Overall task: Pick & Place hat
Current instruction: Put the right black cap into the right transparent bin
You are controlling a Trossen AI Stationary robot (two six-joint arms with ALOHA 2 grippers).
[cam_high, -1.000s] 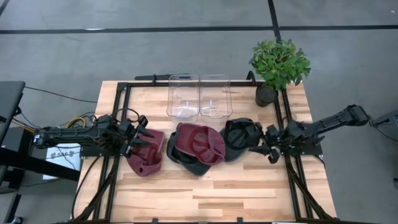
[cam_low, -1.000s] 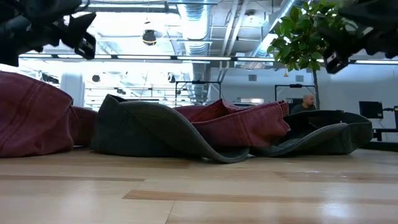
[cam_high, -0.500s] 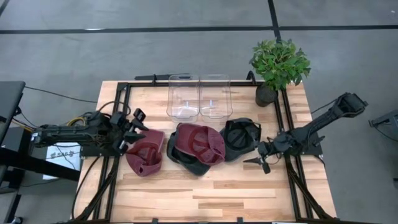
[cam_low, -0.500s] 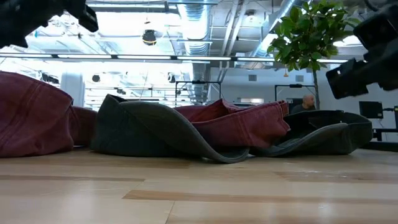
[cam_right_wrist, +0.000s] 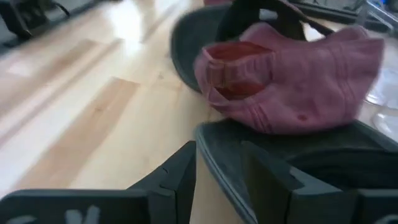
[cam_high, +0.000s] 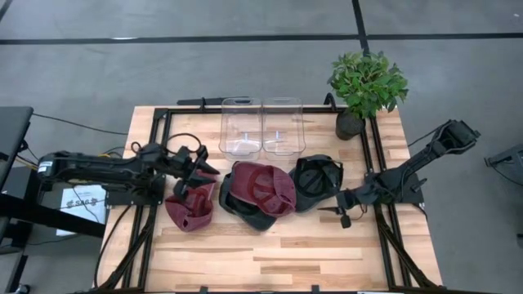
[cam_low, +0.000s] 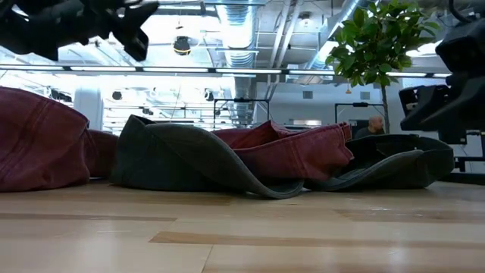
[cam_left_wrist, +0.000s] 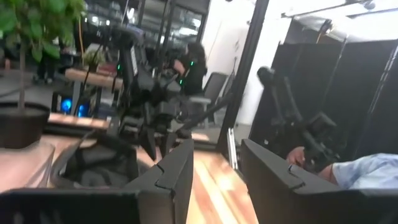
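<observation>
Four caps lie on the wooden table. A maroon cap [cam_high: 189,209] lies at the left. A second maroon cap [cam_high: 261,188] rests on a dark grey cap [cam_high: 255,217] in the middle. A black cap [cam_high: 317,180] lies at the right, open side up. My left gripper [cam_high: 203,173] is open and empty above the far edge of the left maroon cap, and it also shows in the left wrist view [cam_left_wrist: 214,180]. My right gripper [cam_high: 340,213] is open, just off the black cap's near right rim [cam_right_wrist: 273,149], with its fingers slanting down.
Two clear plastic containers [cam_high: 261,126] stand at the far middle and a potted plant [cam_high: 366,86] at the far right corner. Black frame rails [cam_high: 155,237] run along both sides. Bare wood [cam_high: 270,257] lies toward the near edge. A person [cam_low: 375,125] sits far behind.
My left gripper drew back toward the table's left edge, then went toward the right edge over the left maroon cap. My right gripper has gone down and toward the near edge, away from the black cap's right side, its fingers tipping downward. The caps have stayed where they were.
</observation>
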